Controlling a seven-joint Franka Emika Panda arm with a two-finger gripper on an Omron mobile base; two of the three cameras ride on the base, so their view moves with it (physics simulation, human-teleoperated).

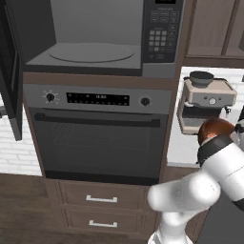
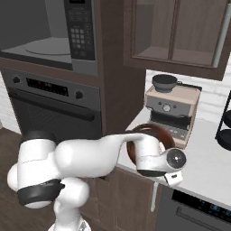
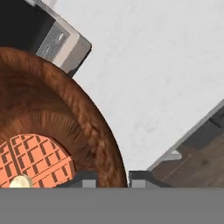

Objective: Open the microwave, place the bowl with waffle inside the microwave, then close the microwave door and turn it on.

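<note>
Microwave door (image 1: 10,71) is swung open, cavity of the microwave (image 1: 90,35) bare, up and well off to the gripper's side. Gripper (image 3: 113,178) sits at the bowl (image 3: 57,113) on the tabletop (image 3: 153,74), one fingertip (image 3: 87,180) inside the rim and one outside, pinching the bowl wall; the waffle (image 3: 33,159) lies in the bowl just inside the gripper, coffee machine (image 2: 173,108) right behind it. Judging by this: opening done, grasp about made; lift, placing, door closing and start are left.
</note>
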